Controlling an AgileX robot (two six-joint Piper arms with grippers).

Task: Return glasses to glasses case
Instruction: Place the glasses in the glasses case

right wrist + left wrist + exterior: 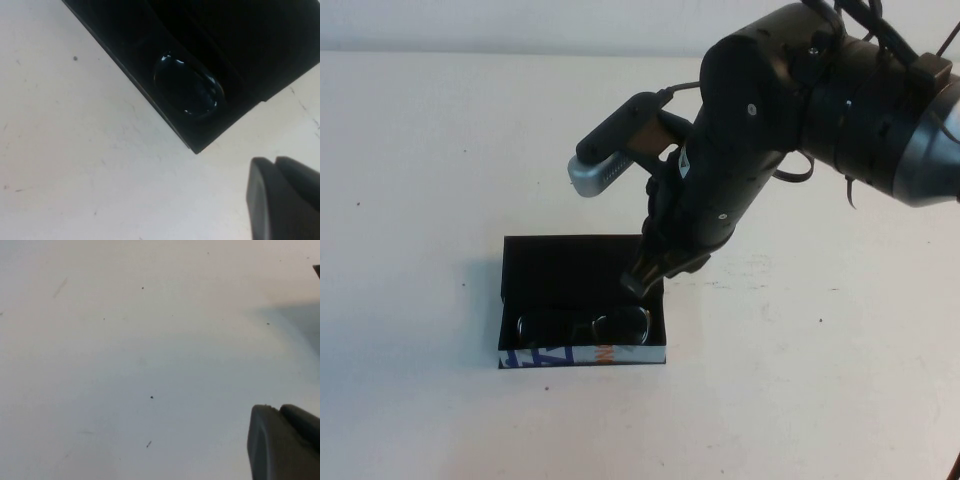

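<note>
R gripper (638, 282) hangs over the R end of the glasses case (582, 262), tip well above the rim by the glasses. It's closed. Doesn't look to be carrying anything.

Glasses (586, 326) lie inside the case, along the front wall behind the white printed edge. Both lenses face up, frame seems to sit flat in the lining. R wrist cam confirms: one lens (189, 91) down in the dark interior, near a case corner, white counter (800, 380) all round.

L gripper (282, 442): not seen from above; its own cam shows only bare counter and a corner of the gripper. Moving, I'd say, clear of the case. Closed.

Step, as I judge it: placing is done, glasses are in. Flap lid looks laid open toward the back.

Next, prob.: swing the flap over if closing is wanted.
</note>
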